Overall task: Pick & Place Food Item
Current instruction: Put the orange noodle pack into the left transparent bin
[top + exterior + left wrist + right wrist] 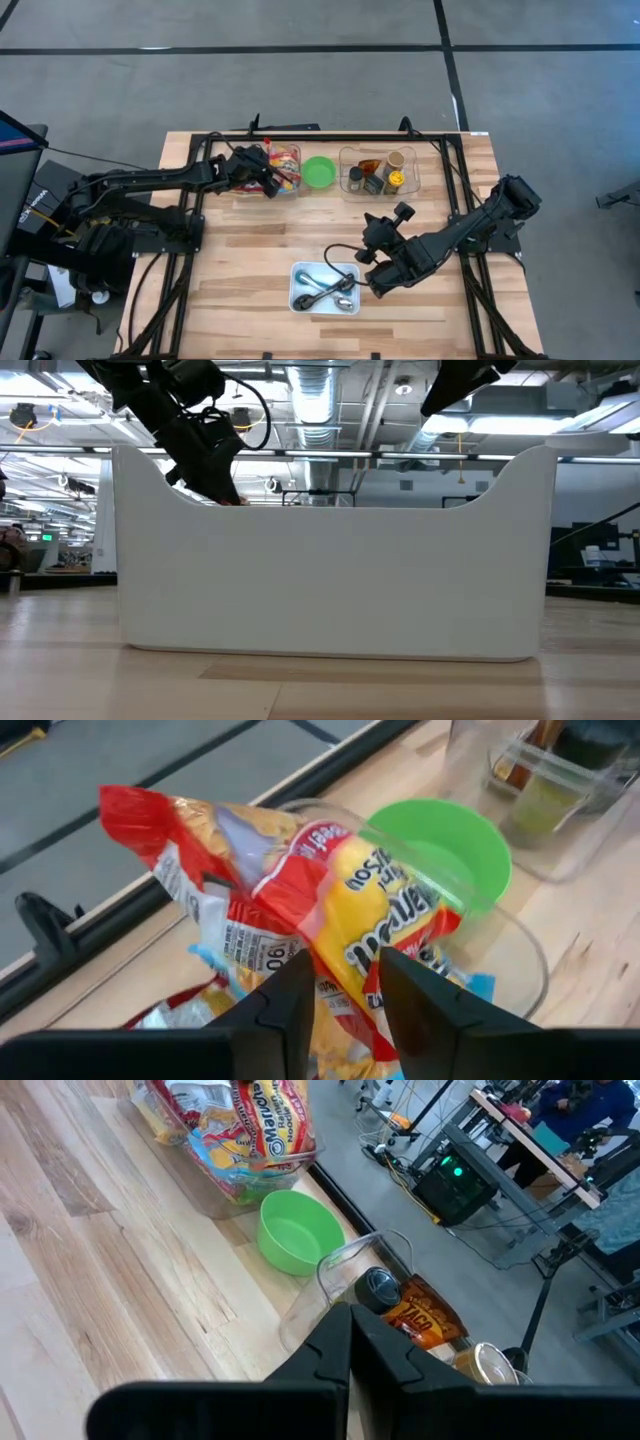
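While white tray [330, 580] blocks low view | left pincer [345, 995] apart at snack bag [380, 910] | right pincer [350, 1345] together

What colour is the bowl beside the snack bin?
Bright green bowl, clearest in the right wrist view.

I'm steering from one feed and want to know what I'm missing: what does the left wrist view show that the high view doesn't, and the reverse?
Left wrist view only: the printing on the red and yellow snack bag just ahead of the left gripper, jaws slightly apart.
High view only: the right gripper beside the white tray of spoons.
Both: the snack bin, green bowl and condiment bin.
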Robot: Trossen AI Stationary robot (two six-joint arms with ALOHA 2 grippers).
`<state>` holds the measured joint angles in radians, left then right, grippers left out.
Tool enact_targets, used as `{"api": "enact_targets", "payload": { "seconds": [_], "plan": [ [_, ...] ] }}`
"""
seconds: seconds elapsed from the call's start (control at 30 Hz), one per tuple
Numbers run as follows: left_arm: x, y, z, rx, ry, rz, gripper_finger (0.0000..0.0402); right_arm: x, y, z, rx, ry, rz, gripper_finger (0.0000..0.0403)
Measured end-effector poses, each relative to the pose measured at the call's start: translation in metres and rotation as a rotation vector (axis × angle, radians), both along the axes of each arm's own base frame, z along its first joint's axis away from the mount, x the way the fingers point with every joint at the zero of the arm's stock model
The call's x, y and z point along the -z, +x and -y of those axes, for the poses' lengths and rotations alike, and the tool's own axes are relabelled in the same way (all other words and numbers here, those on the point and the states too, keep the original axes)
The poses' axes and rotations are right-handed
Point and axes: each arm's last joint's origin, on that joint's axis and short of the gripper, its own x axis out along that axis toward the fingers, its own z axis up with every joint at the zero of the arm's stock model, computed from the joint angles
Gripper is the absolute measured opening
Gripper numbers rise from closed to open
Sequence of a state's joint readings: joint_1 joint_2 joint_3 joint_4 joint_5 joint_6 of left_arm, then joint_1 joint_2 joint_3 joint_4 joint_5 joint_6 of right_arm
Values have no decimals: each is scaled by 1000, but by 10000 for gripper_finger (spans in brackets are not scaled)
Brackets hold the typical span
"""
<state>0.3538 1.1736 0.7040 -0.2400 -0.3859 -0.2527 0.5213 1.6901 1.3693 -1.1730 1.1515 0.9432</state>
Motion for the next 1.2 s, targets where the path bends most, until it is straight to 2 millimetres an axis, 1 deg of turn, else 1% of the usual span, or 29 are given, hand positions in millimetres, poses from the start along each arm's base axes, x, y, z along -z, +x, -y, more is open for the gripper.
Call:
{"api": "enact_targets", "payload": {
  "seconds": [0.13,0.4,0.5,0.6,0.73,0.93,1.03,1.2],
  "plan": [
    [2,-2,1,0,-9,-24,126,0,0,0,0,0,0,1],
    [3,-4,1,-35,-47,-19,174,0,0,0,0,1,-1,1],
    [3,-7,2,-53,-68,-14,186,0,0,0,0,1,-1,1],
    [0,-10,4,-35,-91,3,192,0,0,0,0,1,0,1],
    [-6,-15,7,-12,-114,28,193,0,0,0,0,2,0,1],
    [-16,-27,12,-9,-117,44,183,0,0,0,0,6,0,1],
    [-23,-32,14,-5,-102,87,177,0,0,0,0,6,0,1],
    [-43,-29,11,2,7,253,163,0,1,0,0,7,4,1]
  ]
}}
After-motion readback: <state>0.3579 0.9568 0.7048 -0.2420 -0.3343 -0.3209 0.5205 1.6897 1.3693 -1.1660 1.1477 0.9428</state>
